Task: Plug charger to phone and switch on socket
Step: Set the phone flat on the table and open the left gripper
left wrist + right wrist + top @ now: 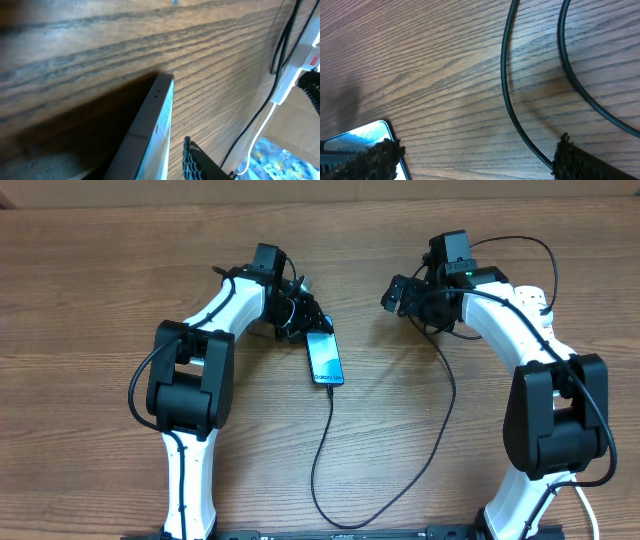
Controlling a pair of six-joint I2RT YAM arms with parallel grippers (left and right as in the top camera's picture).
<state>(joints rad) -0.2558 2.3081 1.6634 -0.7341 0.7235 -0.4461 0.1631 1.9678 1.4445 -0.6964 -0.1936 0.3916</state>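
Note:
The phone [324, 356] lies on the wooden table with its light blue screen up. The thin black charger cable [320, 450] meets the phone's near end, loops along the front edge and runs up toward my right arm. My left gripper [305, 315] is at the phone's far end. In the left wrist view the phone's edge [156, 127] sits beside one finger [192, 160] with a gap of wood between; the jaws look open. My right gripper [398, 292] is open and empty [477, 160] over bare wood, with the cable [506, 85] near one finger. The socket [300, 55] shows a red switch.
In the overhead view my right arm [520, 320] covers most of the socket. The socket's thick white cord [265, 125] runs off the table edge. A second black cable [575, 75] lies beside the first. The phone's corner [367, 136] shows by the right gripper's left finger.

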